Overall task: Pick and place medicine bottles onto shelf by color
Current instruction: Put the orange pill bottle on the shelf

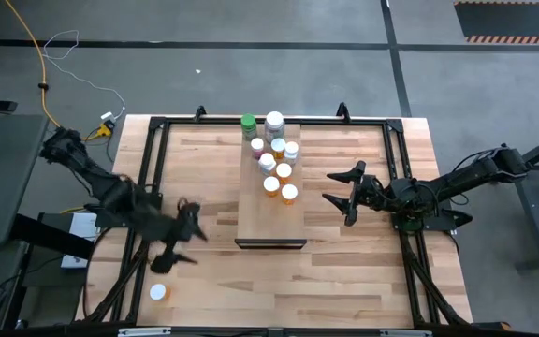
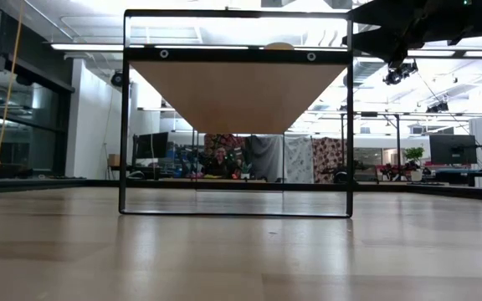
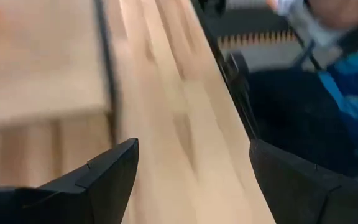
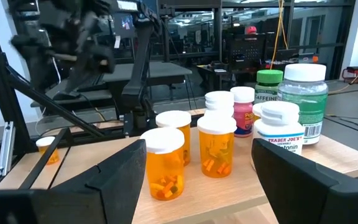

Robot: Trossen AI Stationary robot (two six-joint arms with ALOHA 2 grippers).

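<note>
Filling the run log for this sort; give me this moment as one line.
left gripper: open, empty, near lone bottle | right gripper: open, empty, beside shelf | bottles on shelf: clustered

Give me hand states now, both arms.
Left hand: open, empty, over the table left of the shelf.
Right hand: open, empty, just right of the shelf, facing the bottles.

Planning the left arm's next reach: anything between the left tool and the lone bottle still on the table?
Nothing visible. The left tool, fingers open, hangs over bare tabletop, and the lone orange bottle sits just toward the table's near-left corner from it, with only bare wood between. The other bottles all stand on the shelf, away from that path.
</note>
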